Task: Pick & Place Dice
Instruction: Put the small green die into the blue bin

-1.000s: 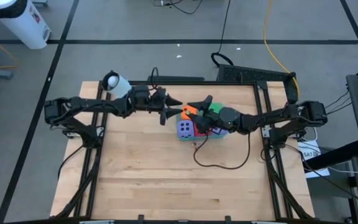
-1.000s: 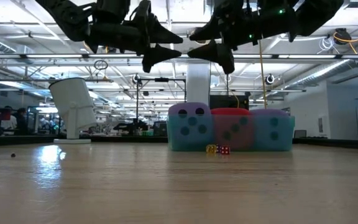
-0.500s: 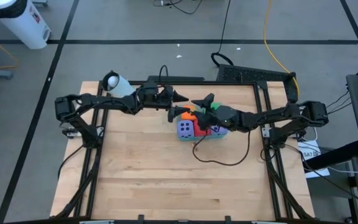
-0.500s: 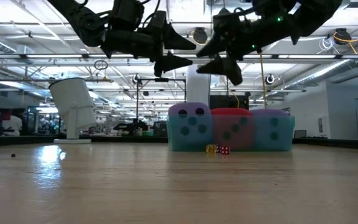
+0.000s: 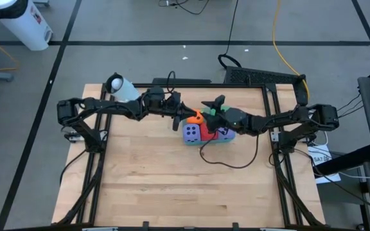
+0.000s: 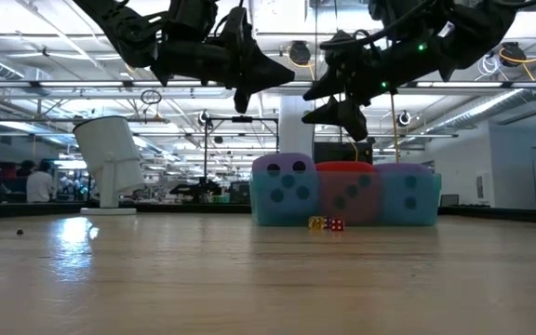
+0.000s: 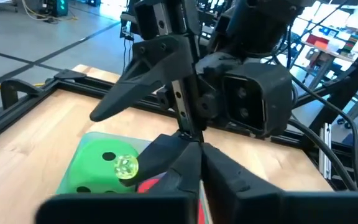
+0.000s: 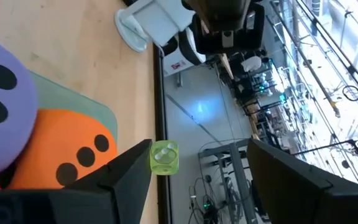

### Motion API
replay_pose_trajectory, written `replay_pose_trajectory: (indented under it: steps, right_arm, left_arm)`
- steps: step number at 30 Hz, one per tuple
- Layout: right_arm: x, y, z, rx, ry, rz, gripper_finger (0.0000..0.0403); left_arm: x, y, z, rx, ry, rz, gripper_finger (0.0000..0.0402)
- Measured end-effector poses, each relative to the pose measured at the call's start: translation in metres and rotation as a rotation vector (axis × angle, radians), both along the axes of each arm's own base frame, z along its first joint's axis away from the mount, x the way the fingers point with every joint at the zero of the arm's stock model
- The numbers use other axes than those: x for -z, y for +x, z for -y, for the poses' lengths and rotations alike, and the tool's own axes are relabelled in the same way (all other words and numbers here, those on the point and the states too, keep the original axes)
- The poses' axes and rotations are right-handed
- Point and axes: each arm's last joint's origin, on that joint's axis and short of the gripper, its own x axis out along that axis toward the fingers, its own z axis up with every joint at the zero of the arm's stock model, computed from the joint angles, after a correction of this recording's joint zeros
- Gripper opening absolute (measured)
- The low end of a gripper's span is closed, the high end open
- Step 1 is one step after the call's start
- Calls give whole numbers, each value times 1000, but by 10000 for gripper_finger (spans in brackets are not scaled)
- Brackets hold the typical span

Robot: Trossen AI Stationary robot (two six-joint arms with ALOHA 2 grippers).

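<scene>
Several foam dice sit side by side in a teal tray (image 5: 227, 141) at the table's middle: purple (image 5: 190, 132), red (image 5: 205, 133), orange (image 5: 196, 119), green (image 5: 221, 114) and a second purple (image 5: 224, 133). Above them my left gripper (image 5: 185, 116) is shut with nothing between its fingers, and it points at my right gripper (image 5: 205, 112), which is open. A small translucent yellow-green die (image 8: 165, 157) shows in the air at one right fingertip (image 8: 143, 151). In the left wrist view this small die (image 7: 126, 167) lies beside my shut left fingers (image 7: 194, 155). My right gripper has the small yellow-green die at the inner side of one fingertip (image 8: 143, 151). The other finger (image 8: 260, 155) stands well apart from it. The die is clear of the foam dice below. Whether it rests on or sticks to that finger, I cannot tell.
Two tiny dice, yellow (image 6: 316, 223) and red (image 6: 335, 224), lie on the wood in front of the tray. A white cup-like object (image 5: 121, 85) stands at the far left. A thin cable (image 5: 230, 160) loops on the table near the tray. Black frame rails (image 5: 272, 138) border the table.
My left gripper has moved toward the table's right, closer to my right gripper, and has shut; its fingers were apart half a second ago. My right gripper has sunk a little toward the foam dice and stayed open.
</scene>
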Motion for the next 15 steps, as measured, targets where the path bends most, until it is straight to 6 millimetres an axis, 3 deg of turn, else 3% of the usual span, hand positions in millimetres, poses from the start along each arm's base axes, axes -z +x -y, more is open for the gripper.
replay_pose_trajectory:
  steps: [6,15]
  right_arm:
    - [-2,0,0,0,-7,22,249]
    - [-6,1,0,-4,-26,57,249]
  left_arm:
    - [1,4,5,17,-33,20,4]
    - [27,18,-3,32,-136,34,2]
